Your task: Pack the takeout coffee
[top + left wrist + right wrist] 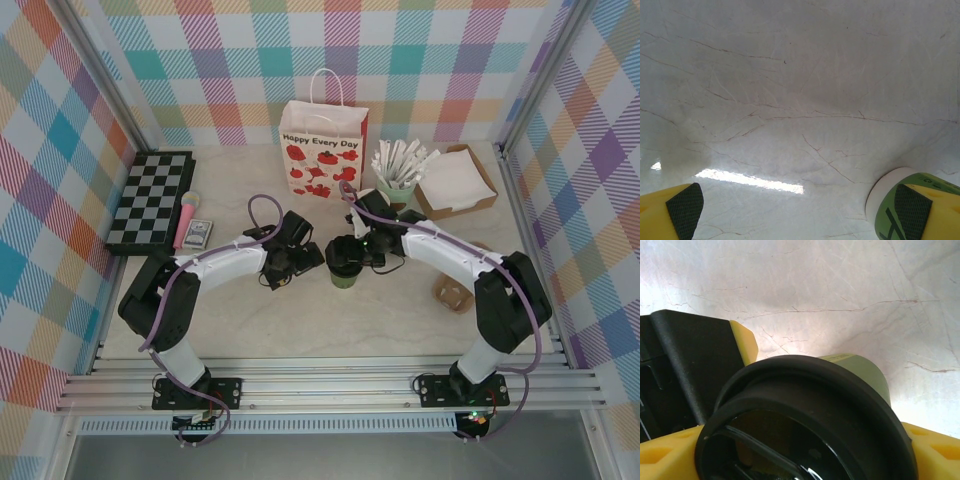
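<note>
Near the worktop's (300,330) middle stands the takeout coffee (345,273). Its lid sits between the right gripper's (800,455) fingers, though I cannot tell whether they grip it. The left gripper (799,211) gapes wide, with the cup's base just beside one finger.

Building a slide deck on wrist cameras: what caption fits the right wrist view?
Right pincer flanking the lidded takeout coffee on the marble table, seen from the wrist.
</note>
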